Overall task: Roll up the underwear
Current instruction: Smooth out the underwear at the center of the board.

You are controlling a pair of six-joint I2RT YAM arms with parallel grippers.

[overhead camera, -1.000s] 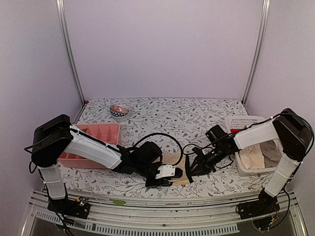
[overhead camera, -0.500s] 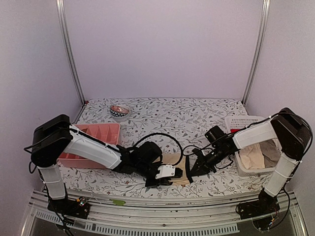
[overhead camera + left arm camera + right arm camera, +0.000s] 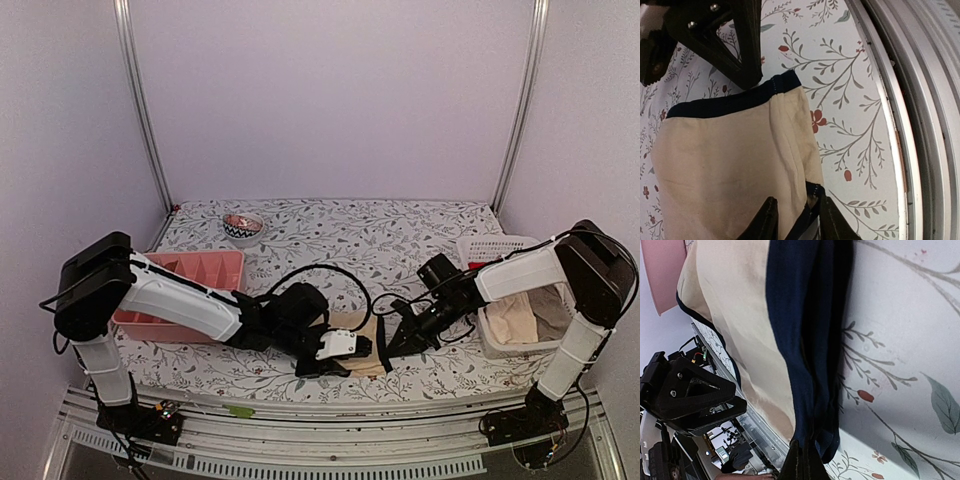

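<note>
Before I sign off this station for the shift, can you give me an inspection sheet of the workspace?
Surface: table under floral cloth, flat.
Job's things: beige underwear with dark trim, lying flat between the arms, unrolled; more garments in the white basket.
Clutter: pink tray, small bowl.
Grippers: left gripper partly open at the underwear's hem; right gripper shut on its dark band.
Cables: black cables looped from the arms.
Surroundings: plain walls, metal posts.
</note>
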